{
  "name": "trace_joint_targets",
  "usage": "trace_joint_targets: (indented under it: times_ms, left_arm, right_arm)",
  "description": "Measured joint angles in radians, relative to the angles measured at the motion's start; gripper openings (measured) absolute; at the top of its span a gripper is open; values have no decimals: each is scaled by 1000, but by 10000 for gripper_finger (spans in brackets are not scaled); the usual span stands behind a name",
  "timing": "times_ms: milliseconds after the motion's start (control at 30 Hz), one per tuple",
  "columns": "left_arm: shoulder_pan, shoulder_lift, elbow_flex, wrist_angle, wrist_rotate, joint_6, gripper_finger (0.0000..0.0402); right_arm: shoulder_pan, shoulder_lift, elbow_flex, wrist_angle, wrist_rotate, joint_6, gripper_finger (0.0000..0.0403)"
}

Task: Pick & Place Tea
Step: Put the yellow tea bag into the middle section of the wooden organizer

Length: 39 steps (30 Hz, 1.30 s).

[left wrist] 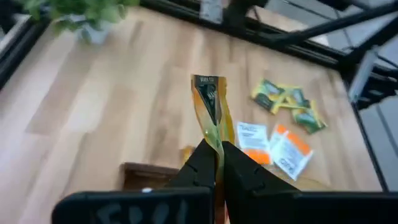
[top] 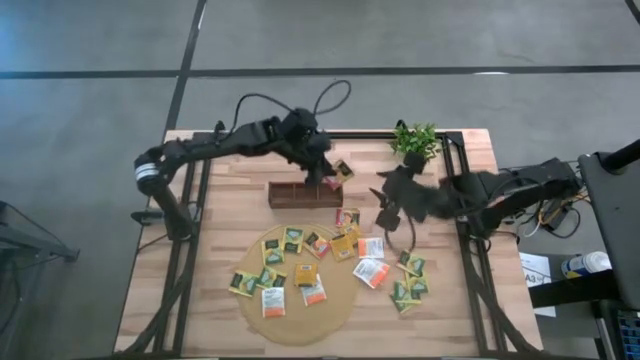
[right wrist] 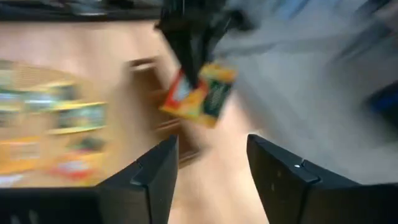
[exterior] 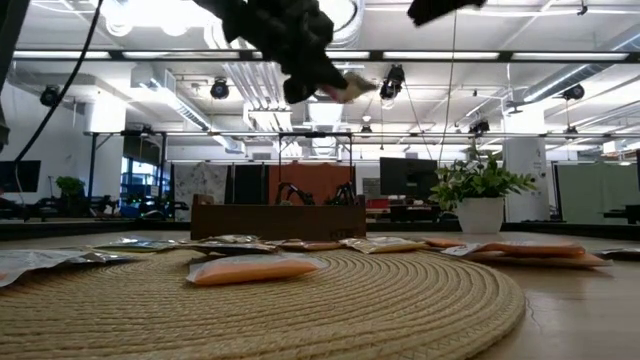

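My left gripper (top: 327,172) hangs over the right end of the dark brown tray (top: 300,193) and is shut on a yellow-green tea sachet (top: 343,172). The low view shows that sachet (exterior: 352,88) high above the tray (exterior: 278,220). My right gripper (top: 388,208) is open in the air right of the tray, in front of the small plant (top: 415,140). In its wrist view the held sachet (right wrist: 200,93) shows beyond its spread fingers (right wrist: 211,177). Several more sachets lie flat on the round tan mat (top: 300,300) and on the wood to its right (top: 408,282). My left gripper (left wrist: 216,163) pinches the sachet between its two fingers at one edge (left wrist: 215,142). The rest of the sachet (left wrist: 208,102) sticks out past the fingertips, creased along its length. The sachet is lifted clear of tray and table.
The plant in its white pot (exterior: 478,200) stands at the table's far right. Black rails (top: 465,240) run along the table's left and right sides. Sachets (left wrist: 289,102) lie scattered on the wood between mat and right rail. Bare wood lies left of the tray (top: 235,190).
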<state>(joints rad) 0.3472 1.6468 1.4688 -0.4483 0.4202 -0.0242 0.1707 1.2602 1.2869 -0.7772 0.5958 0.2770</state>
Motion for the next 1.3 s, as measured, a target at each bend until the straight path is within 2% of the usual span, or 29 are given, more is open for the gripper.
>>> trace_joint_targets:
  times_ms: [67, 100, 267, 400, 533, 667, 800, 1000, 1300]
  left_arm:
    - [-35, -27, -47, 101, -5, -9, 10]
    - [-48, -42, -75, 152, -20, -25, 10]
    - [-82, -117, -252, 336, -186, -110, 10]
    - [-85, -211, -437, 517, -232, -198, 10]
    - [-92, -283, -597, 705, -252, -205, 10]
    - [-104, -316, -700, 841, -274, -183, 13]
    - [-112, -314, -756, 857, -294, -183, 17]
    - [-147, -311, -806, 883, -356, -157, 19]
    - [-194, -311, -840, 933, -468, -133, 20]
  right_arm:
    - [-93, 4, 0, 2, -193, 40, 179]
    - [-133, 14, 0, 2, -253, 46, 177]
    - [-273, 71, 16, 17, -439, 10, 172]
    - [-338, 130, 69, 14, -585, -53, 171]
    - [-383, 226, 145, -24, -749, -122, 171]
    - [-406, 328, 246, -85, -762, -169, 171]
    - [-416, 436, 373, -192, -785, -218, 171]
    - [-437, 571, 569, -309, -883, -231, 171]
    - [-456, 744, 811, -403, -894, -226, 171]
